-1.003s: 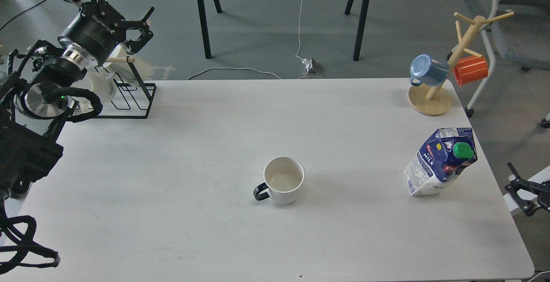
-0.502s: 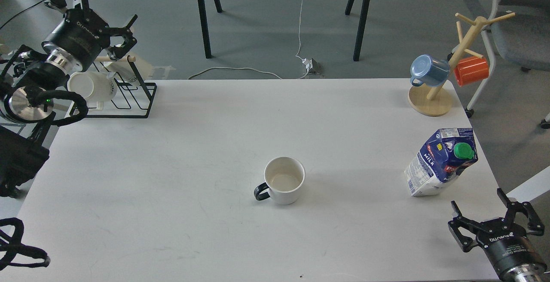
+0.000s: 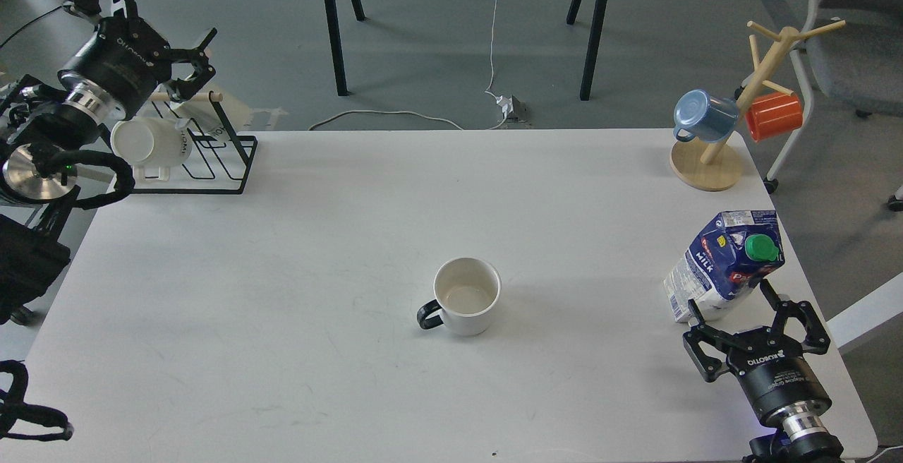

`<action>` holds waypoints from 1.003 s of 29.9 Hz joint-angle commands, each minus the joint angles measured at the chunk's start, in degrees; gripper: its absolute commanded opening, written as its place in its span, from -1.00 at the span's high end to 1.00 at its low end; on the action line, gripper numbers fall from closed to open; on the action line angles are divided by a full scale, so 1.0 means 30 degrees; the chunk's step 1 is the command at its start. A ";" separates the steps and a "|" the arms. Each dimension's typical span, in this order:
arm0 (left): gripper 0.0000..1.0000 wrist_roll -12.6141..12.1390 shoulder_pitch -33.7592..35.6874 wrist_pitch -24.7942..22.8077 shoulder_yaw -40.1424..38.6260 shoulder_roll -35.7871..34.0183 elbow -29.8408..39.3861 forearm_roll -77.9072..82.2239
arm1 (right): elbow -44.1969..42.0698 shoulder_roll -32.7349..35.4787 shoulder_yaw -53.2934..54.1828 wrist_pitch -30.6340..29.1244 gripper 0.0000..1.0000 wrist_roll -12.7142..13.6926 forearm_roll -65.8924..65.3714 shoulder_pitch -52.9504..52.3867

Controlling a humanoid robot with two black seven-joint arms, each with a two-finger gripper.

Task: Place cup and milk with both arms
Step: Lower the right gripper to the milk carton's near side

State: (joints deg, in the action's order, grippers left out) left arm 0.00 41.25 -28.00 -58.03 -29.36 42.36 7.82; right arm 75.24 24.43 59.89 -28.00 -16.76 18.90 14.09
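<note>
The cup, white with a cream inside and a black loop handle pointing left, stands upright at the middle of the white table. The milk, a dark blue and white carton with a green cap, stands near the table's right edge. My right gripper is open just in front of the carton, its fingers reaching up around the carton's base. My left gripper is open and empty, high at the far left above the black rack, far from the cup.
A black wire rack with white lettered mugs stands at the back left corner. A wooden mug tree with a blue mug and an orange mug stands at the back right. A chair is beyond the right edge.
My right arm has come in from the lower right and moved up to the carton's base. My left arm has drawn back to the left, away from the table's middle.
</note>
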 commanded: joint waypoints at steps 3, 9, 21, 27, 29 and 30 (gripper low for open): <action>-0.99 0.0000 -0.0009 0.0001 0.0008 -0.0028 -0.0201 0.0000 | -0.0002 -0.0145 0.0398 0.0000 -0.97 -0.0126 0.0057 -0.0126; -0.99 0.0000 -0.0009 0.0001 0.0008 -0.0028 -0.0407 0.0000 | -0.0031 -0.0146 0.0809 0.0000 -0.97 -0.0126 0.0057 -0.0331; -0.99 0.0000 -0.0009 0.0001 0.0125 0.0002 -0.0407 0.0000 | -0.0031 0.0177 0.0780 0.0000 -0.98 -0.0126 0.0027 -0.0097; -0.99 0.0000 -0.0009 0.0001 0.0477 -0.0057 -0.0437 0.0000 | -0.0178 0.0294 0.0809 0.0000 -0.98 -0.0126 -0.0002 -0.0067; -0.99 0.0000 -0.0009 0.0001 0.0477 -0.0057 -0.0437 0.0000 | -0.0207 0.0264 0.0809 0.0000 -0.98 -0.0126 0.0027 -0.0067; -0.99 0.0000 -0.0038 0.0001 0.0448 -0.0086 -0.0437 0.0029 | -0.0236 0.0235 0.0809 0.0000 -0.98 -0.0155 0.0027 -0.0126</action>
State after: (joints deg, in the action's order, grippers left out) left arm 0.00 41.22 -28.00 -56.66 -29.50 41.05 7.89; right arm 74.70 25.28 62.28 -28.00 -17.14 18.92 13.91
